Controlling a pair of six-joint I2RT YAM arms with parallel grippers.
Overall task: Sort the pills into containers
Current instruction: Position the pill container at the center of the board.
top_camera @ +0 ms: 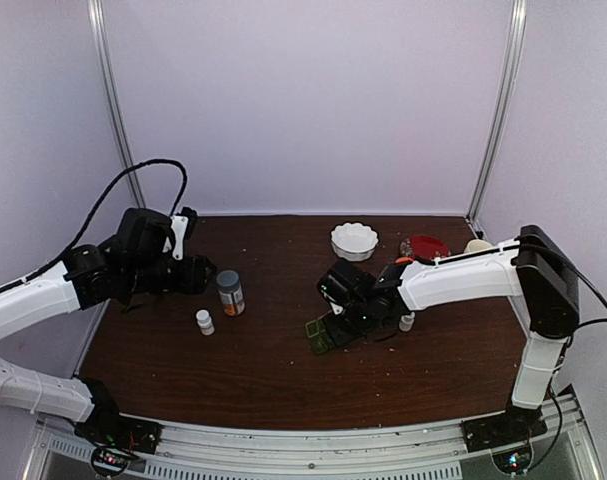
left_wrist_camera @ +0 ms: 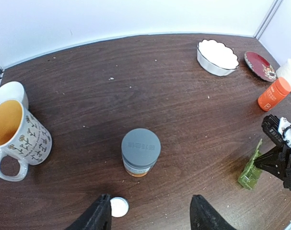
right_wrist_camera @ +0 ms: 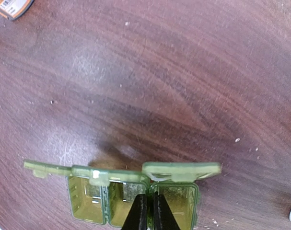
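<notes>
our right gripper (right_wrist_camera: 147, 211) is pinched shut, tips just over the open green box (right_wrist_camera: 87, 194) near the middle of the desk (right_wrist_camera: 159, 72); we cannot tell if a pill sits between them. the box looks light, so a low pass could catch a raised lid (right_wrist_camera: 181, 170) and tip it, or a pill could drop among the pale specks (right_wrist_camera: 237, 140) and get lost. our left gripper (left_wrist_camera: 150, 215) hangs half wide, empty, near the grey-capped bottle (left_wrist_camera: 141, 146); its cap lettering is too blurred to read.
</notes>
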